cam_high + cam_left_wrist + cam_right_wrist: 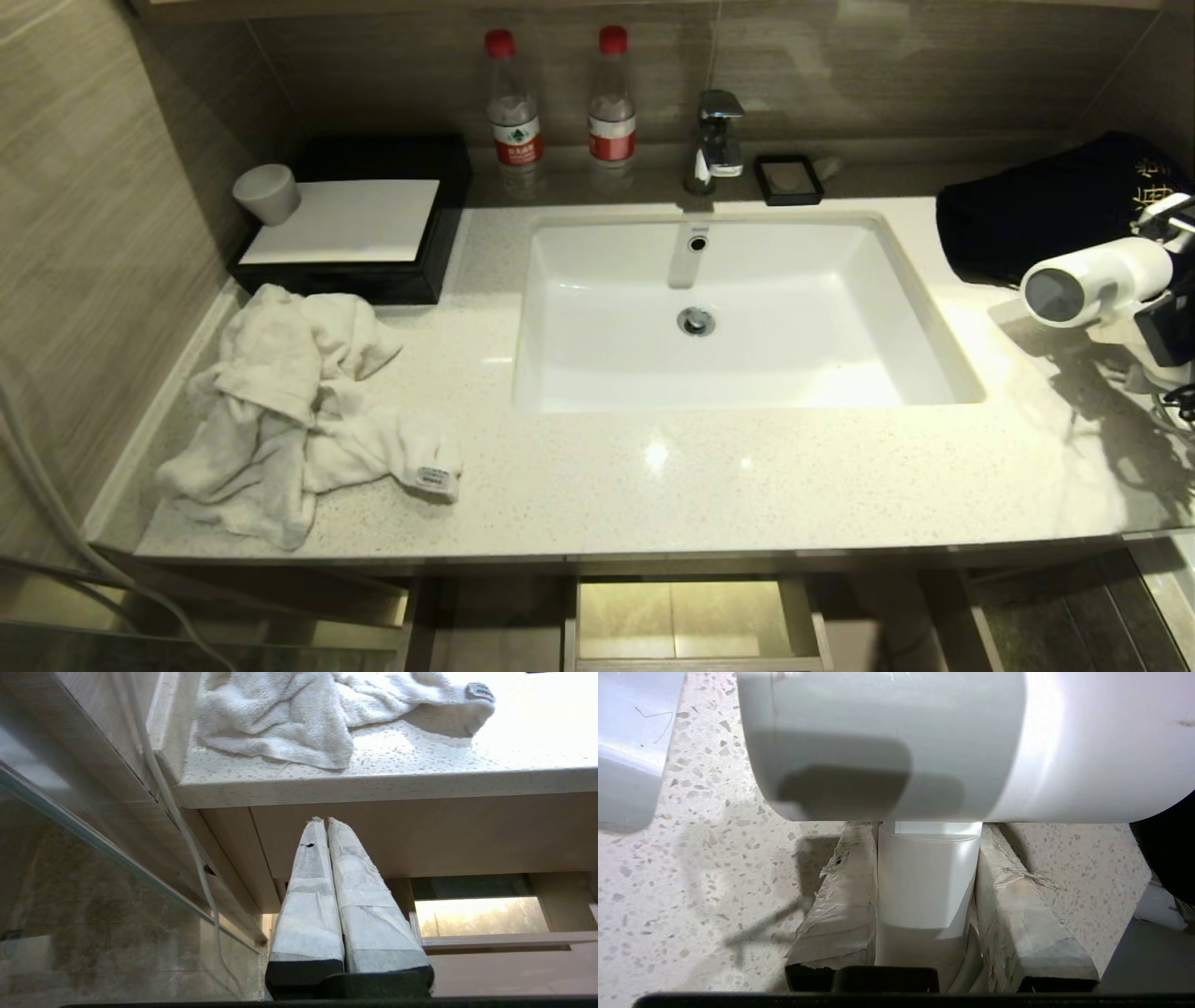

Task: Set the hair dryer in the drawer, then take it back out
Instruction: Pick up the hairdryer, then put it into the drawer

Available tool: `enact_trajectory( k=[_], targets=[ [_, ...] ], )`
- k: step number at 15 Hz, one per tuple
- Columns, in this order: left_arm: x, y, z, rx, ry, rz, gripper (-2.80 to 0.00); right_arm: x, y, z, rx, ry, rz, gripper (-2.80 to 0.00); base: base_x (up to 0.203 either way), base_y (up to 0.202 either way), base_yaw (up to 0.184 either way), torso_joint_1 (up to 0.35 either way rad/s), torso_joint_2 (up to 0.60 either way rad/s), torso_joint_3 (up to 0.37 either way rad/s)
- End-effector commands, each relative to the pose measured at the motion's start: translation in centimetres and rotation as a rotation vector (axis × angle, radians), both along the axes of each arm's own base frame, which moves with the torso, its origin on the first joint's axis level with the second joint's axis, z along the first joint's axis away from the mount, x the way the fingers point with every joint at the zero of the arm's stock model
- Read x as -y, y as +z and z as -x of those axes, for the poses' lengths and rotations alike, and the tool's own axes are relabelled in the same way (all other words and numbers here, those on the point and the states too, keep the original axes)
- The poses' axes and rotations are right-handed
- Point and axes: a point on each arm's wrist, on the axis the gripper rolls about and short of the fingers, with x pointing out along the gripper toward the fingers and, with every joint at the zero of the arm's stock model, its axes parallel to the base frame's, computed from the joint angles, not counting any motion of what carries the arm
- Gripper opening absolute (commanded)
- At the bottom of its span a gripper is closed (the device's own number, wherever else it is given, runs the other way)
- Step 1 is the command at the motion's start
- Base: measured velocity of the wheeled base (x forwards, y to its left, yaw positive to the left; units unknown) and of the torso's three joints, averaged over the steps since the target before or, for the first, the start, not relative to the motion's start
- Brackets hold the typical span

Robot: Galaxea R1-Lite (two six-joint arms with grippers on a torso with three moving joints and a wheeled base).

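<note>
The right hand (927, 896) grips the hair dryer (924, 746) by its handle; the heavy barrel could twist it loose.

The left hand (325, 826) is closed, parked below the bench (373, 784).

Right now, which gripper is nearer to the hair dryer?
Right. The right gripper has its jaws around the hair dryer handle; the left gripper hangs under the counter's far end.

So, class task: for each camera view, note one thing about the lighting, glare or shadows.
Head view: a bright glare spot on the countertop before the sink, and a spidery shadow beneath the hair dryer. Left wrist view: the towel and counter are washed out, the cabinet below dim. Right wrist view: the dryer's barrel throws a soft shadow on the speckled stone.
</note>
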Motion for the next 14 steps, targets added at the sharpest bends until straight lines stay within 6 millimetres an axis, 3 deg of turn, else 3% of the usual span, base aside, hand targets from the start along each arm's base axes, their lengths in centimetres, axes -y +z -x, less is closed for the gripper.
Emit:
enact_trajectory(
  k=[1, 4, 8, 14],
  targets=[
    [0.0, 0.0, 0.0, -0.002, 0.0, 0.0, -2.8, -2.0, 1.7, 3.0, 0.075, -0.003, 0.0, -2.8, 0.0, 0.0, 0.0, 0.0, 0.0, 0.0],
    [0.0, 0.0, 0.0, -0.001, 0.0, 0.0, -2.8, -4.5, 1.9, 5.7, 0.107, -0.02, -0.022, -2.8, 0.0, 0.0, 0.0, -0.054, 0.06, -0.018],
    [0.0, 0.0, 0.0, -0.002, 0.0, 0.0, -2.8, -8.0, 2.2, 9.8, 0.162, -0.027, -0.071, -2.8, 0.0, 0.0, 0.0, -0.318, 0.21, -0.092],
    [0.0, -0.1, 0.0, -0.004, 0.0, 0.0, -2.8, -11.0, -1.0, 17.7, 0.199, -0.038, -0.119, -2.8, 0.0, 0.0, 0.0, -0.339, 0.18, -0.15]
  ],
)
